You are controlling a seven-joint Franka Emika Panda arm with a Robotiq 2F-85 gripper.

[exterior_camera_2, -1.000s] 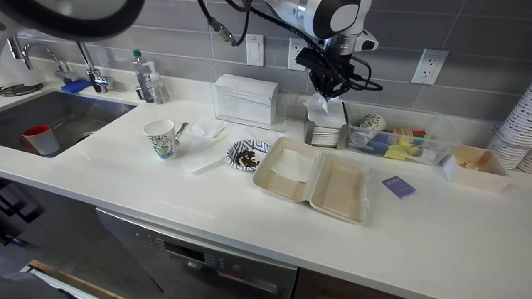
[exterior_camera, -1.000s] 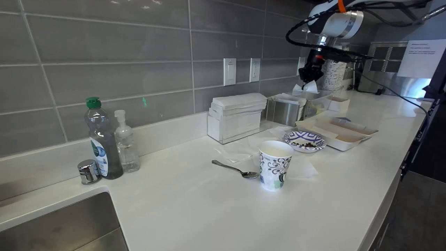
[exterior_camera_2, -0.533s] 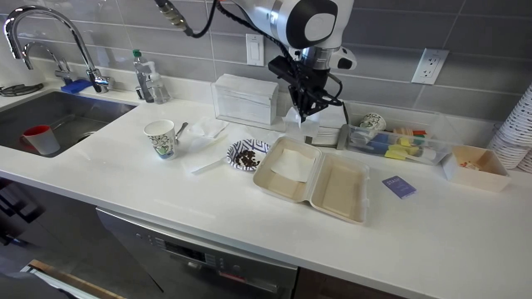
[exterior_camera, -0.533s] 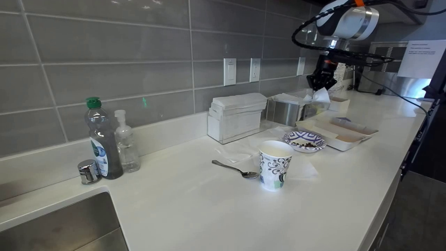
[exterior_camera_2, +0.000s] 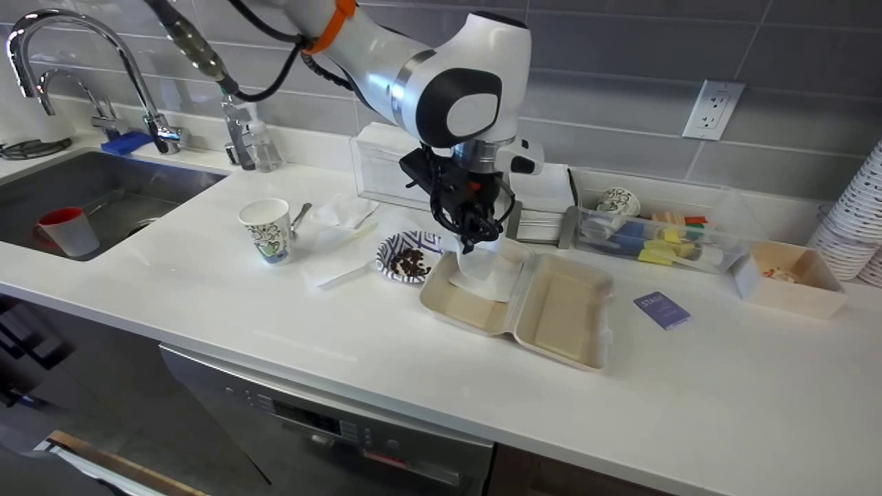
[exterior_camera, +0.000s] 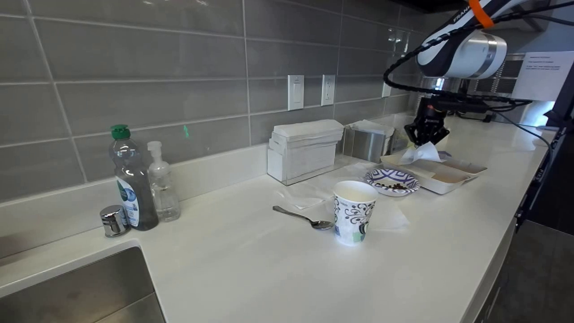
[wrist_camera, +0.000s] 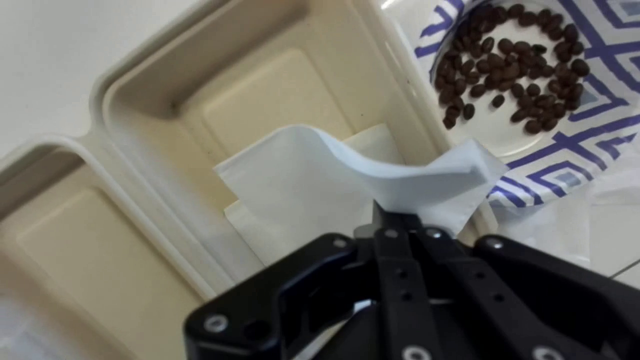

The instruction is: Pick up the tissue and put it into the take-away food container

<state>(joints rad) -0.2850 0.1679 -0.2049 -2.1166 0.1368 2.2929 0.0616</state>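
Farther from the napkin stack [exterior_camera_2: 543, 193] and lower than half a second ago, the end effector [wrist_camera: 398, 222] pinches the tissue [wrist_camera: 340, 185] tight. Left to right in the wrist view, the container [wrist_camera: 280, 95] first shows its bare half; then the half holding a paper sheet [wrist_camera: 374, 144] lies beneath the tissue, which stretches crosswise; last, one corner seems to overhang the rim beside the plate [wrist_camera: 582, 150]. Lowering, nudged away from the plate, seems called for.
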